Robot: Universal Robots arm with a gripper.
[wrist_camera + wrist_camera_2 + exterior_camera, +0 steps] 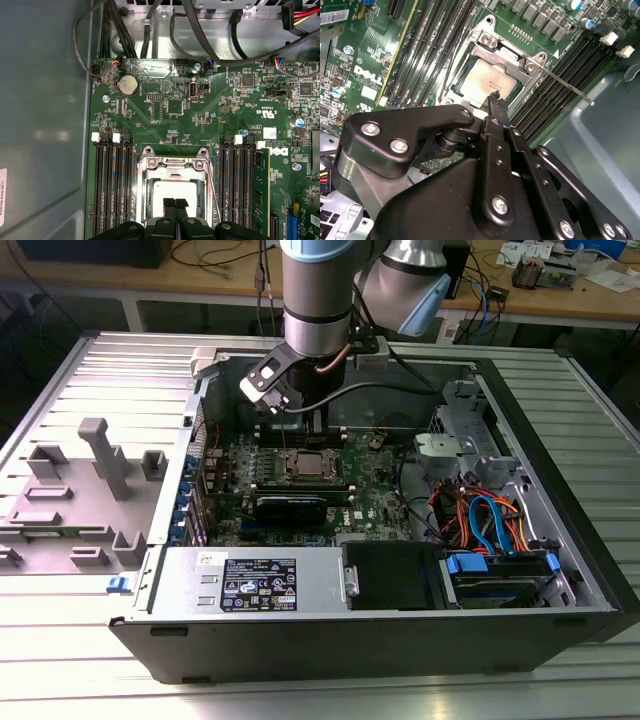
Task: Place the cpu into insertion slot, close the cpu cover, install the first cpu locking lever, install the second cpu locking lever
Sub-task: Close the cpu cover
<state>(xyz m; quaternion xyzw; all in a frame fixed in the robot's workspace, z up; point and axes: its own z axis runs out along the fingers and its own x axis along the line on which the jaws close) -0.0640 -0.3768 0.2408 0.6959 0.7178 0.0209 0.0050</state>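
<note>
Black two-finger gripper (175, 204) with its jaws pressed together and nothing pinched between them; in both wrist views the joined tips (494, 96) hang directly above the cpu (159, 192), a small flat square chip with a dull silver-grey metal top (482, 82), though contact with the chip cannot be judged. The cpu lies seated in the socket near the middle of the green motherboard (175, 115). The cpu cover (175, 162), a thin silver metal frame plate with a square window, lies flat down over the socket and frames the chip (506, 50). A thin steel locking lever rod (567, 87) projects from one socket corner out across the neighbouring black memory slots (555, 80); the first wrist view shows it as a fine line along the side of the frame (213, 192). More black memory slots (112, 190) flank the socket on the other side, and a green memory module (260, 190) stands in an outer slot. A round silver coin cell (128, 86) sits further along the board. In the exterior view the grey and pale blue robot arm (315, 300) reaches down into the open black computer case (560, 570), above the cpu (308, 465); a long black card (290, 508) lies just beside the socket, and a silver power supply box (255, 580) fills the near wall. Grey plastic fixtures (100, 455) stand on the ribbed metal table (60, 380) at the exterior view's left.
</note>
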